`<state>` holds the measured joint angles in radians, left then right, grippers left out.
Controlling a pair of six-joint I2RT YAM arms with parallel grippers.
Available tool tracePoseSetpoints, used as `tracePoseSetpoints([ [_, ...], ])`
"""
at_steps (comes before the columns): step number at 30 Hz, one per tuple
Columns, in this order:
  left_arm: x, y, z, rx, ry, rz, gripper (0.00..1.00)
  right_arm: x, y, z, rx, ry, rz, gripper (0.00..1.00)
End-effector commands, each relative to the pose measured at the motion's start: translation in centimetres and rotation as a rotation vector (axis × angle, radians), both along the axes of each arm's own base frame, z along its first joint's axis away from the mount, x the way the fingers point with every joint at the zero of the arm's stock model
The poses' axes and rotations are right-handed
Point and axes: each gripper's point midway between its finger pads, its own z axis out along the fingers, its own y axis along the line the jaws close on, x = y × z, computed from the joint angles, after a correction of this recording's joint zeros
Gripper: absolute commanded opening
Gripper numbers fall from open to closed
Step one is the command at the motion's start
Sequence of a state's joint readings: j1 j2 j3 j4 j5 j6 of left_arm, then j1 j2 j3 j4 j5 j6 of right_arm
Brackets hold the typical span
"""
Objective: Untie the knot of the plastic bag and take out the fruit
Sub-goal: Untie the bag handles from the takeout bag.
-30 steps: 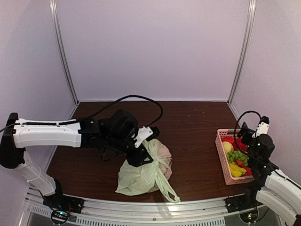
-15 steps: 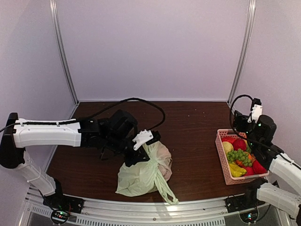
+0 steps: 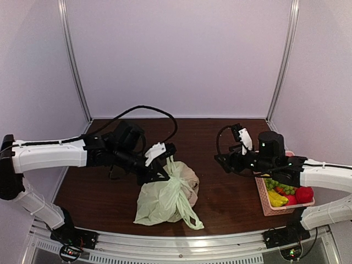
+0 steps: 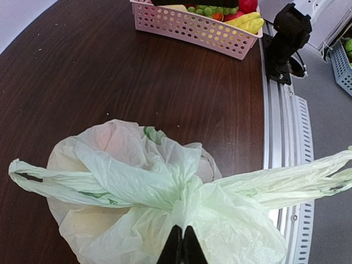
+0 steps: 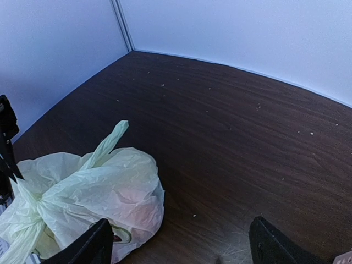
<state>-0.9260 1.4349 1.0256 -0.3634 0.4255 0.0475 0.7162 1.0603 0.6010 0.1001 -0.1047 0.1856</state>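
Where the knot [image 4: 185,202] bunches, crinkly translucent plastic bag [image 4: 104,220]

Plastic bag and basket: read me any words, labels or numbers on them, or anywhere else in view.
No text can be read anywhere in these views.
On the plastic bag: small green printed marks, crumpled and too blurred to read.
On the pink basket: no label or writing visible.

One plastic bag [image 3: 162,201] (knotted), one pink basket [image 4: 192,25], one green grape bunch [image 3: 278,184]
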Motion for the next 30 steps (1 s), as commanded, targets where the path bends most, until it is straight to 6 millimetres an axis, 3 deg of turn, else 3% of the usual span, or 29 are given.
tracePoseSetpoints([
  [1, 0.0, -0.8, 2.2, -0.074, -0.011, -0.006, 0.0, -3.0, 3.3, 0.2, 0.118, 0.063, 0.107, 0.85],
  [5, 1.0, -0.5, 2.4, -0.051, 0.002, 0.077, 0.0, -5.4, 6.1, 0.6, 0.179, 0.08, 0.157, 0.83],
  [14, 0.8, -0.3, 2.4, -0.049, 0.016, 0.085, 0.0, -7.8, 11.6, -2.6, 0.156, 0.161, 0.2, 0.7],
  [19, 0.2, -0.5, 2.5, -0.066, 0.003, 0.03, 0.0, -7.7, 13.3, -3.5, 0.12, 0.18, 0.212, 0.64],
  [25, 0.6, -0.6, 1.9, -0.045, -0.016, 0.024, 0.0, -6.6, 13.7, -3.4, 0.067, 0.126, 0.186, 0.6],
  [30, 0.6, -0.5, 2.2, -0.055, -0.044, 0.018, 0.0, -7.7, 14.1, -4.9, 0.026, 0.143, 0.262, 0.55],
])
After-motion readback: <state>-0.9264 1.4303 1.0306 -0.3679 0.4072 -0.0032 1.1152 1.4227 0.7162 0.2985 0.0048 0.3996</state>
